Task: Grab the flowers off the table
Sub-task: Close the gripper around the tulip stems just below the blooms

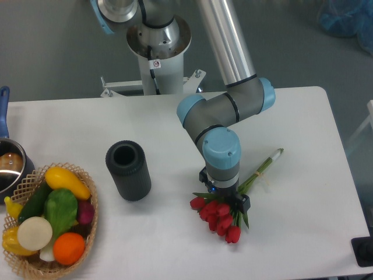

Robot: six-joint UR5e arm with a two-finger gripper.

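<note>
The flowers lie on the white table at the front right, red buds pointing to the near edge. Their thin green stems run up and to the right. My gripper points straight down over the leaves, just above the buds. Its dark fingers stand apart on either side of the bunch, so it looks open. The blue wrist hides the spot between them, and I cannot tell whether they touch the flowers.
A black ribbed cylinder stands left of the flowers. A wicker basket of colourful vegetables sits at the front left, a metal pot behind it. The arm's base rises at the table's back edge.
</note>
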